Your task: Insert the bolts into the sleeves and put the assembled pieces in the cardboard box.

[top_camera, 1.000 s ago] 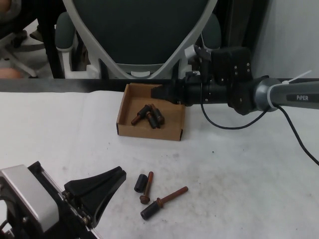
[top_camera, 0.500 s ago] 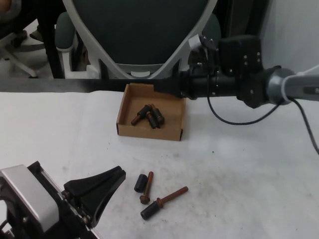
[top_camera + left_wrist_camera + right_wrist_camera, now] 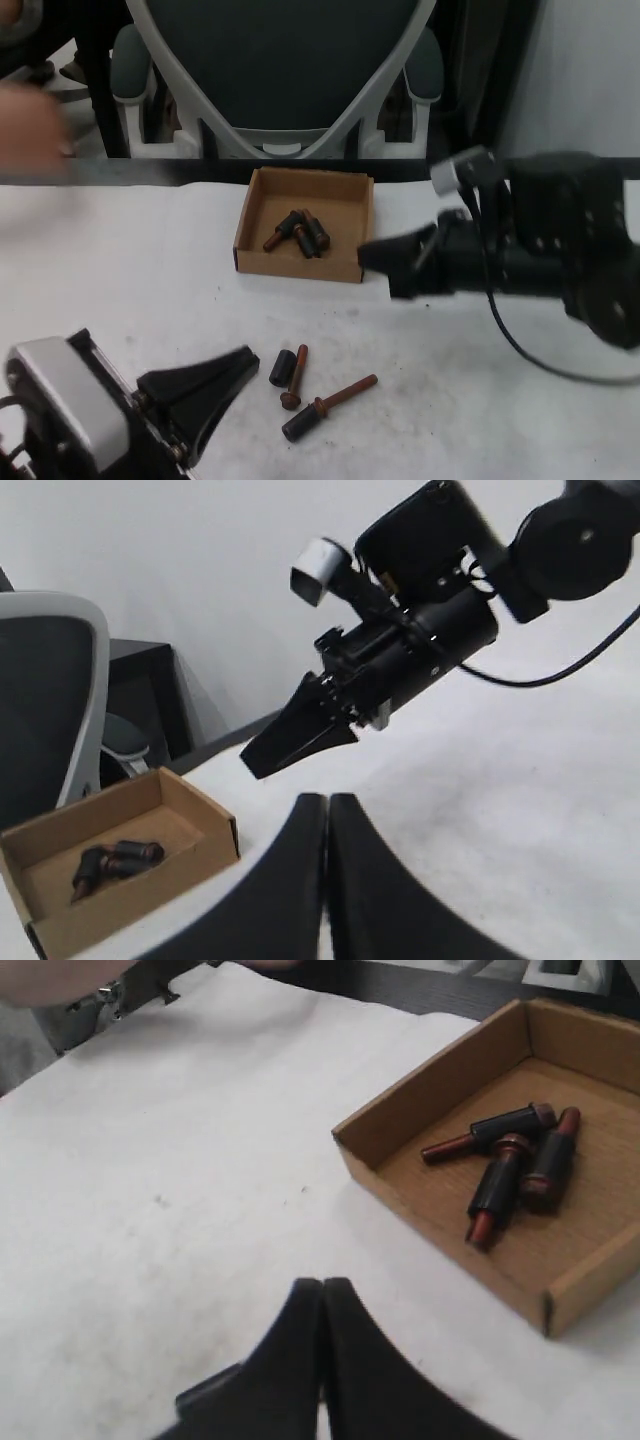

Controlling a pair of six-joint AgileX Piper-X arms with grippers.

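Note:
The cardboard box (image 3: 300,264) sits at the bench's far middle and holds three assembled bolt-and-sleeve pieces (image 3: 303,233) (image 3: 505,1165). Nearer the front lie a loose black sleeve (image 3: 281,367), a rust-coloured bolt (image 3: 296,376) and a bolt part-way inside a sleeve (image 3: 326,405). My right gripper (image 3: 372,254) is shut and empty, just right of the box's front right corner. The left gripper (image 3: 238,362) is shut and empty too, low at the front left, its tip a little left of the loose sleeve. The left wrist view has the right gripper (image 3: 268,756) up and to the right of the box (image 3: 195,825).
An office chair (image 3: 280,70) stands behind the bench's dark back edge. White cloth (image 3: 500,400) covers the bench, with bare room at the left and the front right. The right arm's cable (image 3: 520,350) hangs over the cloth.
The right arm has swung from above the box's back right edge towards the front, and now sits beside the box's front right corner. The left arm shifted slightly.

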